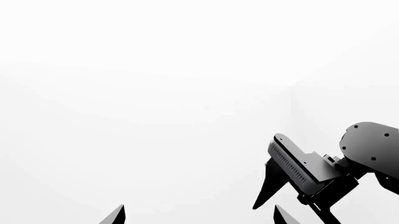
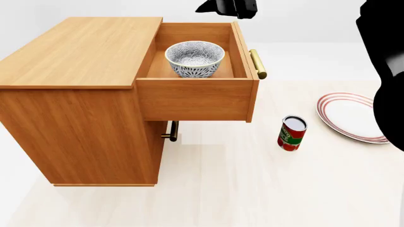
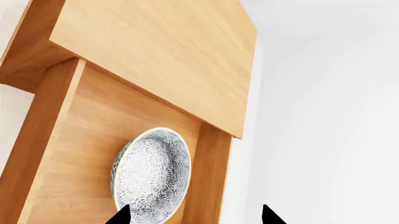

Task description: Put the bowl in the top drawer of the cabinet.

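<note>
The speckled bowl (image 2: 194, 57) stands upright inside the pulled-out top drawer (image 2: 192, 99) of the cabinet (image 2: 82, 47). The drawer's brass bar handle (image 2: 258, 64) faces right. My right gripper (image 2: 228, 6) hovers above and behind the drawer, apart from the bowl. In the right wrist view the bowl (image 3: 153, 172) rests on the drawer floor (image 3: 74, 154), and the right gripper (image 3: 194, 215) is open with nothing between its tips. My left gripper (image 1: 198, 215) is open and empty, facing blank white space; it does not show in the head view.
A red-labelled can (image 2: 292, 133) stands on the pale floor right of the cabinet, with a red-rimmed plate (image 2: 353, 116) farther right. A vertical brass handle (image 2: 171, 131) sits under the drawer. My right arm (image 2: 385, 56) fills the right edge; its gripper body (image 1: 299, 168) shows in the left wrist view.
</note>
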